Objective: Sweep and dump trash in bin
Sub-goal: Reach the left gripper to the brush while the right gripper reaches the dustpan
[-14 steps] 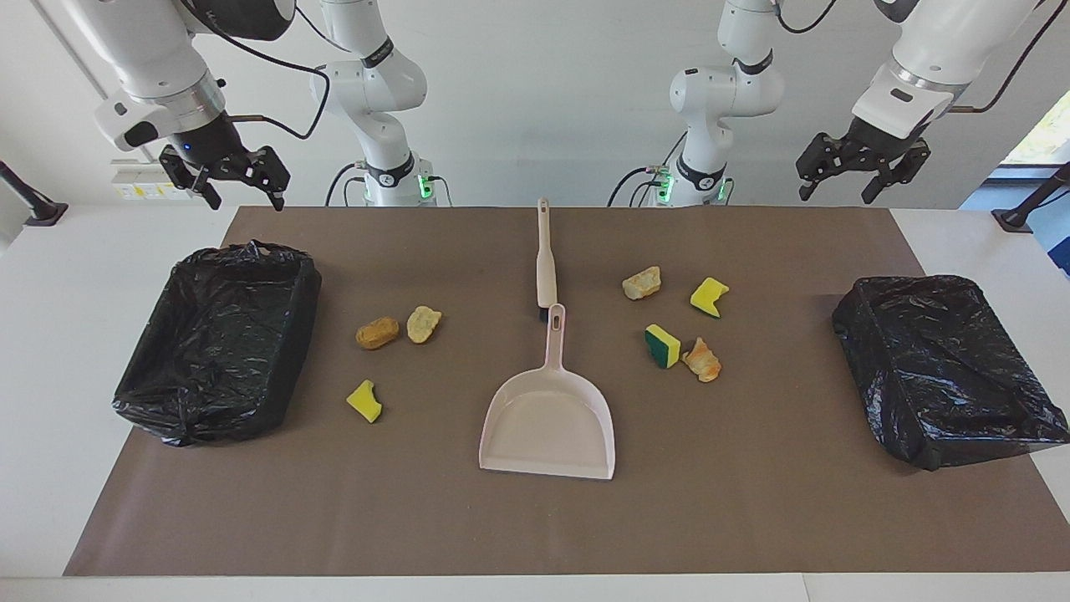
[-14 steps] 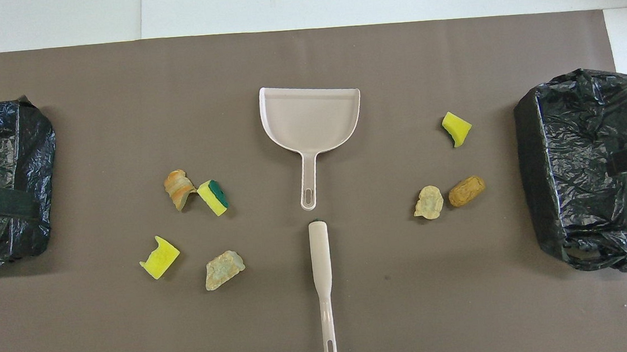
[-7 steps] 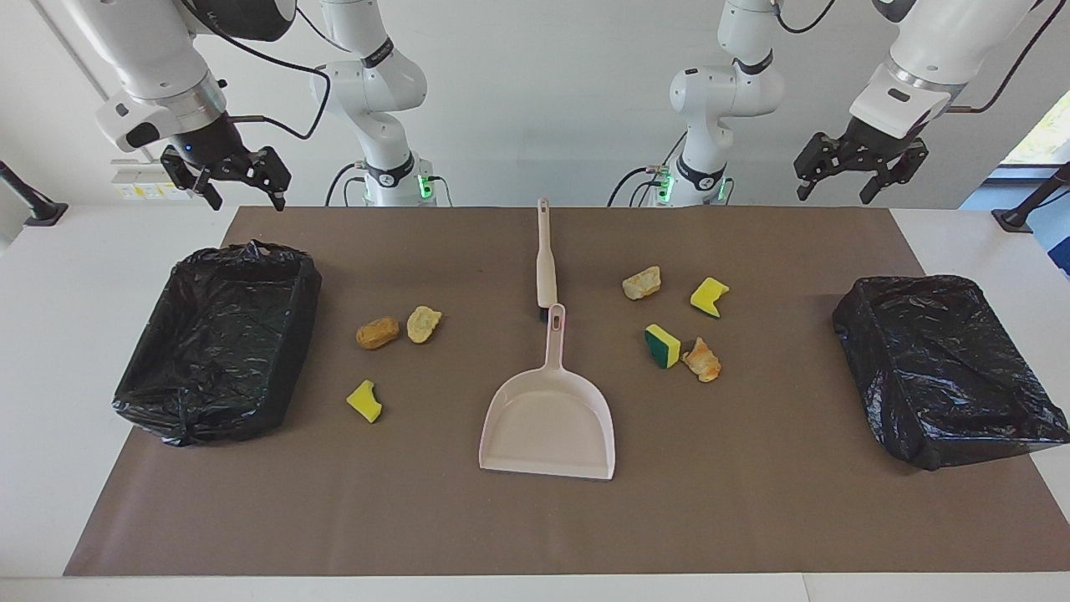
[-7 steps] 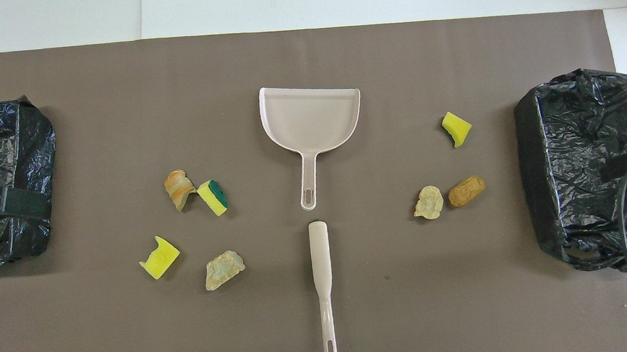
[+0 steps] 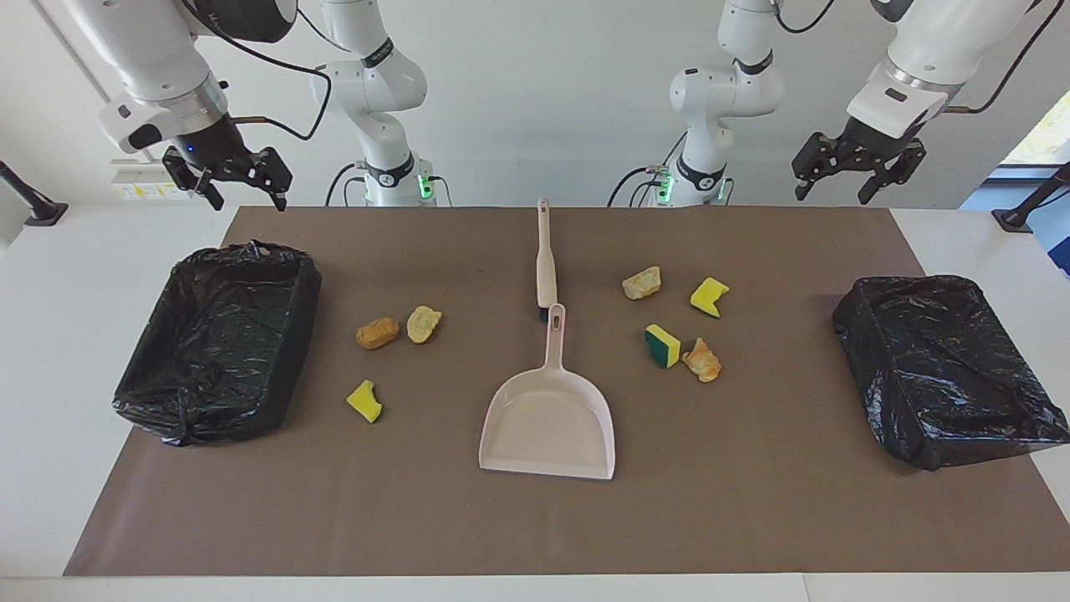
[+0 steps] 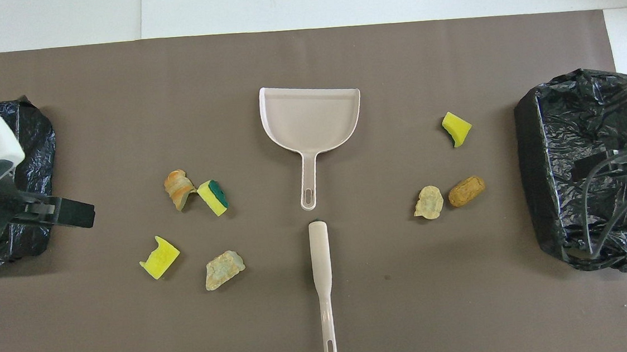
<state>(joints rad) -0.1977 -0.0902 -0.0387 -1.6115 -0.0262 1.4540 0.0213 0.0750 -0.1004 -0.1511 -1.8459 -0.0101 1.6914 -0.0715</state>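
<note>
The trash lies in two little groups on the brown mat, one on each side of the dustpan (image 5: pixel 547 422). Toward the right arm's end sit a brown lump (image 5: pixel 377 332), a pale lump (image 5: pixel 424 323) and a yellow sponge bit (image 5: pixel 365 401). Toward the left arm's end sit a pale crust (image 5: pixel 641 283), a yellow sponge piece (image 5: pixel 709 297), a green-backed sponge (image 5: pixel 662 345) and an orange crust (image 5: pixel 702 359) just beside it. The brush (image 5: pixel 545 261) lies end to end with the dustpan handle, nearer to the robots.

Nothing is swept yet. The left end effector (image 5: pixel 840 186) hangs up high with fingers spread, holding nothing. The right end effector (image 5: pixel 242 194) is up high too, spread and empty.

The brush handle is thin and flat on the mat, so a grab may slip. The dustpan is light and could slide when pushed. The sponge bits may roll away past the pan. The bin (image 5: pixel 219 330) and the other bin (image 5: pixel 945 368) have floppy black bags, so tipped trash could catch on the edge and fall outside.
</note>
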